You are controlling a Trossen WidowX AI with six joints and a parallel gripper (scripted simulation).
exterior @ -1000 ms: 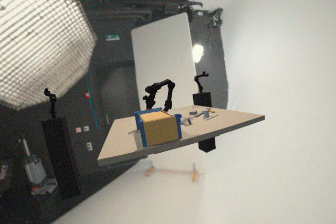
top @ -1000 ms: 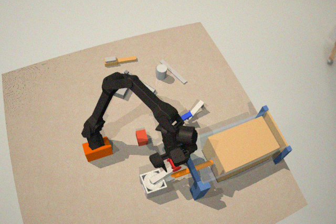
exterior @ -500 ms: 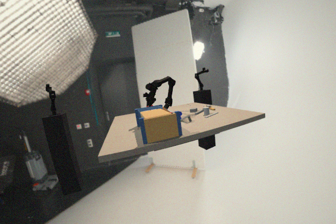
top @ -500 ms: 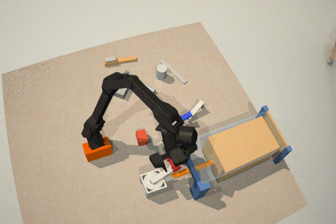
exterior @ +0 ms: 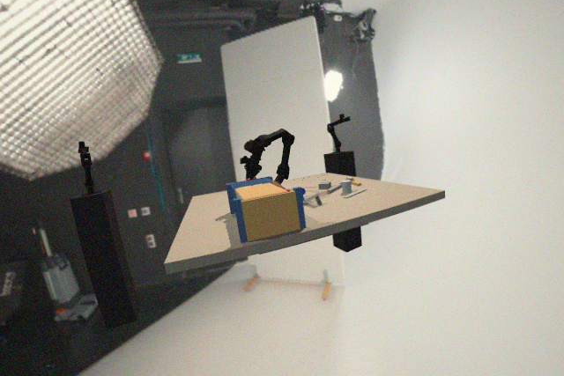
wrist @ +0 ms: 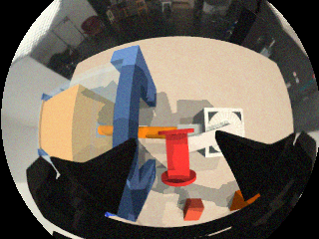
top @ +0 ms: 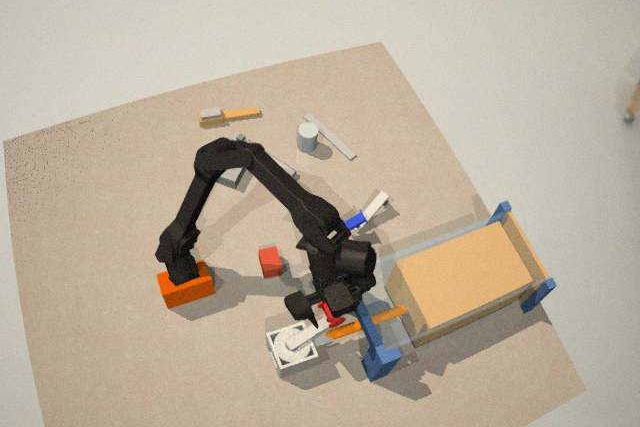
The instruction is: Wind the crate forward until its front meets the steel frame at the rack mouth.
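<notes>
The tan crate (top: 460,277) sits flat inside the clear-panelled cubby, behind the blue frame (top: 374,342) at its mouth; it also shows in the wrist view (wrist: 67,122). The white winch (top: 295,350) stands in front of the frame, and a pale strap (top: 305,338) runs from it toward the crate. The red winch handle (top: 325,318) is fitted on the winch. My gripper (top: 326,310) is open and empty, and hovers just above the handle. In the wrist view the handle (wrist: 177,155) lies between my two spread fingers.
An orange rod (top: 368,321) lies across the frame's mouth, in front of the crate. A red block (top: 270,261), a blue-handled tool (top: 367,213), a grey cylinder (top: 307,137), a grey bar (top: 330,136) and an orange-handled tool (top: 229,114) lie about the bench.
</notes>
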